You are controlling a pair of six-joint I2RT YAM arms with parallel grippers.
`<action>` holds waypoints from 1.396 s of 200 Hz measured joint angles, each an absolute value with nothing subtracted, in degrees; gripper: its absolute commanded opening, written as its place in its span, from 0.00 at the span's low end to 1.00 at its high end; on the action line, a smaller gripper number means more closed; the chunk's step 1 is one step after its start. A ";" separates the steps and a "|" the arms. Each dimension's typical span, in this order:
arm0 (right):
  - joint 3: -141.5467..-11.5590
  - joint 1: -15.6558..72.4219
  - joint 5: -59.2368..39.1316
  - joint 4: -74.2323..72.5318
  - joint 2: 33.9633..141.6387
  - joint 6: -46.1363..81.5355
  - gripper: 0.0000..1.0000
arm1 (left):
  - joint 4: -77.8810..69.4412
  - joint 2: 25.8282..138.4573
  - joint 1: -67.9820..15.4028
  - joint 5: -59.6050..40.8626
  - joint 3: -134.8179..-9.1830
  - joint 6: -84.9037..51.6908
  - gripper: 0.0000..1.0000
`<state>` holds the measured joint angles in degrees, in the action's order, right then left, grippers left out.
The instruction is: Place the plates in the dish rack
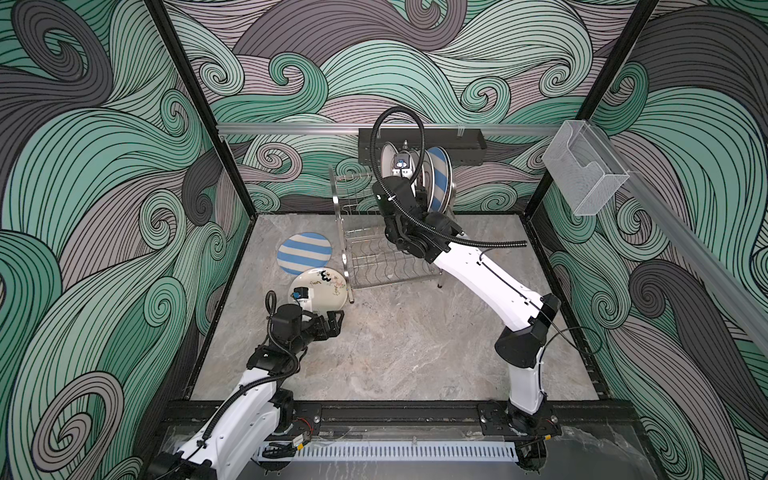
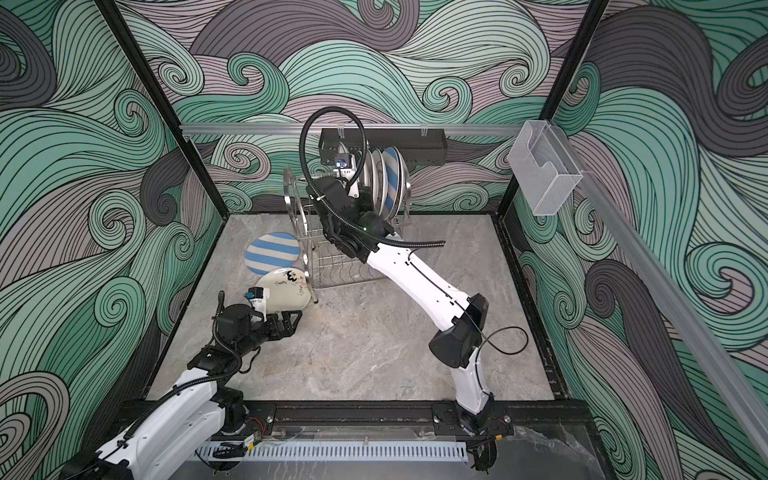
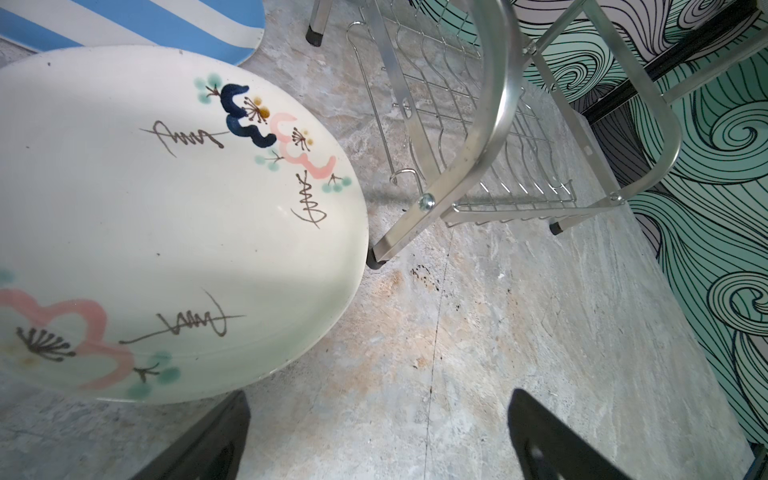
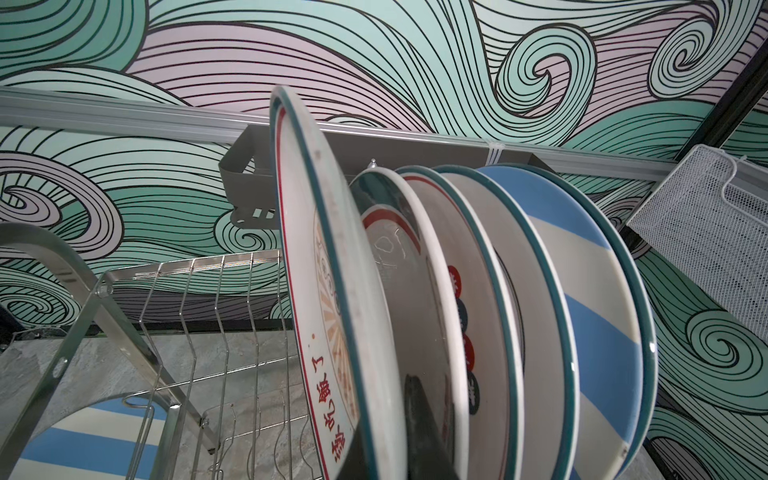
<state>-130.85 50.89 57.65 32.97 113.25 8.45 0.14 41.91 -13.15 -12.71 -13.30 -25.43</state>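
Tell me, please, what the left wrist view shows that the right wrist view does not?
Only the left wrist view shows the flower-painted plate lying flat on the table, with the open left hand over bare table beside it. Only the right wrist view shows the right hand shut on the Chinese-lettered plate, upright next to the other racked plates, plus the black tray and white mesh basket. Both show the dish rack and the flat striped plate on the table.

Wave-mural walls (image 1: 415,62), grey marbled floor (image 1: 395,340), aluminium rail (image 1: 291,128).
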 measured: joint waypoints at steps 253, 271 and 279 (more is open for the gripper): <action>-130.34 51.13 56.71 32.75 115.20 10.57 0.00 | 0.14 41.91 -13.15 -12.69 -13.30 -25.06 0.98; -130.34 51.05 56.66 32.77 115.20 10.90 0.05 | 0.14 41.91 -13.15 -12.69 -13.30 -25.06 0.99; -130.32 51.00 56.62 32.75 115.20 11.09 0.11 | 0.14 41.91 -13.15 -12.69 -13.30 -25.06 0.99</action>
<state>-130.32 51.00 56.62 32.75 115.20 11.09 0.14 41.91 -13.15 -12.69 -13.30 -25.06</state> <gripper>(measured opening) 0.088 0.987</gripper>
